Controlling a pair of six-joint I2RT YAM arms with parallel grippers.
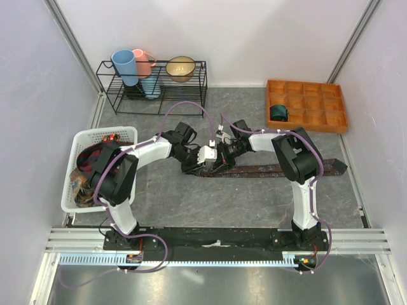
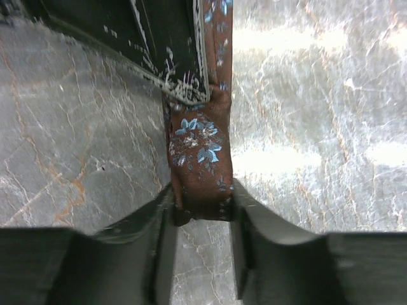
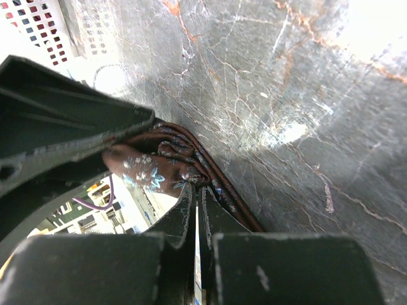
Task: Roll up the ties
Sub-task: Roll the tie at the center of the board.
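- Progress: one rolled teal tie (image 1: 278,113) sits in the orange tray (image 1: 337,124), upper right.
- Brown tie (image 1: 267,169) lies mid-frame, rolling just begun; left gripper (image 2: 202,219) is closing on its folded end, right gripper (image 3: 197,210) is pressed together.
- More ties (image 1: 89,166) wait in the white basket (image 1: 127,135), left.

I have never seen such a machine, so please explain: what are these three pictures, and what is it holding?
Two robot arms are bolted to a table. One picture looks down from above; the other two come from a camera on each wrist. A long brown tie lies on the table. The left hand is closing on its folded end, and the right hand is shut at the fold. More ties fill the white basket, and one rolled tie sits in the orange tray.
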